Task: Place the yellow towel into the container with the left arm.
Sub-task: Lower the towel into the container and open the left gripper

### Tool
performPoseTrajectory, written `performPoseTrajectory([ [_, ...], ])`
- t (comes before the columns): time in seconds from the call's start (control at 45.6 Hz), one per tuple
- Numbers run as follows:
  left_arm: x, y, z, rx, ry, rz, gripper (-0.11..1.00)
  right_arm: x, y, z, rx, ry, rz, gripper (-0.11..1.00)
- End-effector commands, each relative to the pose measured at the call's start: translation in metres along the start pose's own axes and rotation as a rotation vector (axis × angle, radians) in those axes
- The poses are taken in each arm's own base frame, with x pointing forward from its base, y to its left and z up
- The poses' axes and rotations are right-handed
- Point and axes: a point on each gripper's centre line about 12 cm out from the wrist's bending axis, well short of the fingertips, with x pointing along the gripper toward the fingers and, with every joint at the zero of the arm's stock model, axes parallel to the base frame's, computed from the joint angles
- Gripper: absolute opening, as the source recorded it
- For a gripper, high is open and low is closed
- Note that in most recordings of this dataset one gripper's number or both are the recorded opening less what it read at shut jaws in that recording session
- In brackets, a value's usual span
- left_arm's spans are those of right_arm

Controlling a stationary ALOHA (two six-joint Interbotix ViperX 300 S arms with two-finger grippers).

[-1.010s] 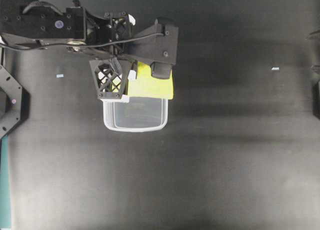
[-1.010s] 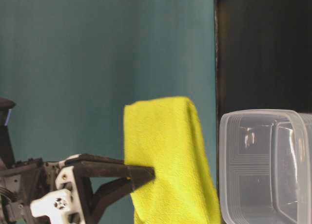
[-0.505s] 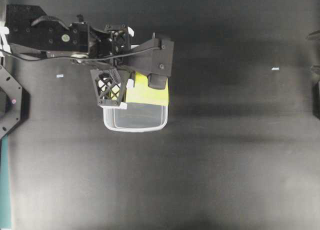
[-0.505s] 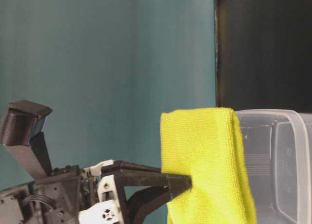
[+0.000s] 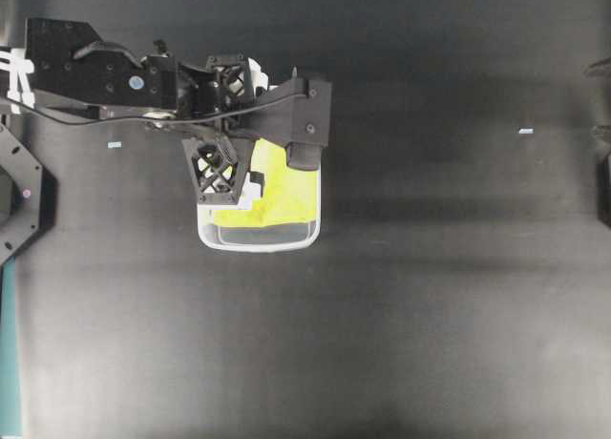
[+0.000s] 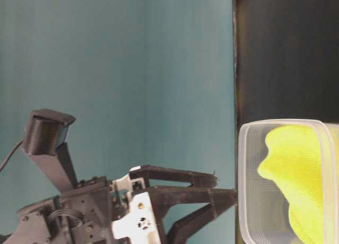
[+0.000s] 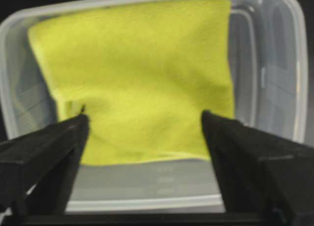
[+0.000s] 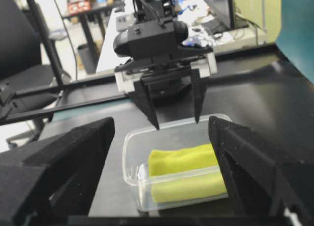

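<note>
The bright yellow-green folded cloth towel lies inside the clear rectangular plastic tub, directly below and between the fingers of the black lattice-framed left gripper. The jaws stand spread wide above the tub rim, gripping nothing and clear of the towel.
</note>
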Motion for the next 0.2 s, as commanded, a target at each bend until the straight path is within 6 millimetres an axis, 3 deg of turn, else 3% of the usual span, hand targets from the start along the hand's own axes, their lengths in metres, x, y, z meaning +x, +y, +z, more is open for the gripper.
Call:
performPoseTrajectory([
  [0.0,-0.030,0.001,0.009,-0.021,-0.095,0.012,0.87,0.001,0.000,0.002,-0.002,-0.003,-0.001,0.75],
  [0.176,-0.089,0.001,0.007,-0.098,-0.305,0.022,0.87,0.001,0.000,-0.001,-0.001,0.007,-0.003,0.75],
])
